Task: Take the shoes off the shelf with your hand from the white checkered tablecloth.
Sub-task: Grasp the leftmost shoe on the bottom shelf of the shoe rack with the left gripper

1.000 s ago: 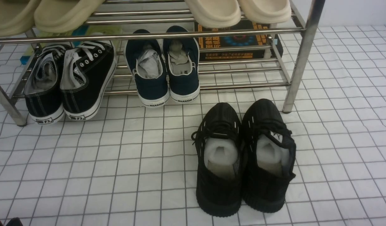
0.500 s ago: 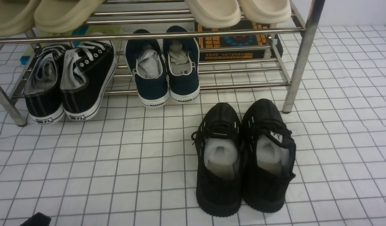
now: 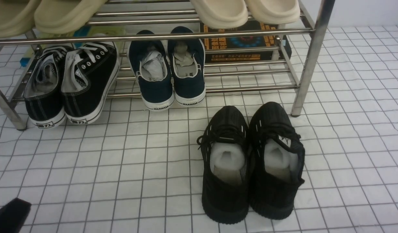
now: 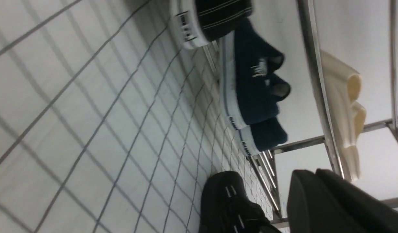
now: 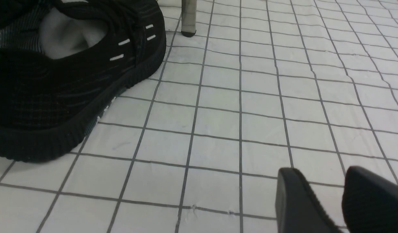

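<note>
The shoes [image 3: 72, 84] sit beside WARRIOR slip-ons [image 3: 169, 71]; left fingers [image 4: 315, 200] clenched empty, right fingers [image 5: 299, 204] parted.

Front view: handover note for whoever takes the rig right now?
Left gripper: shut, empty, low at the near left of the white checkered tablecloth.
Right gripper: open, empty, low over the cloth near the all-black knit sneakers.
Black canvas sneakers: on the lowest tier of the chrome shoe rack, left end, heels toward the robot, beside the navy WARRIOR slip-ons.
Done: nothing; canvas pair untouched.
Left: open the left gripper, grasp the canvas pair, set it on the cloth.
</note>
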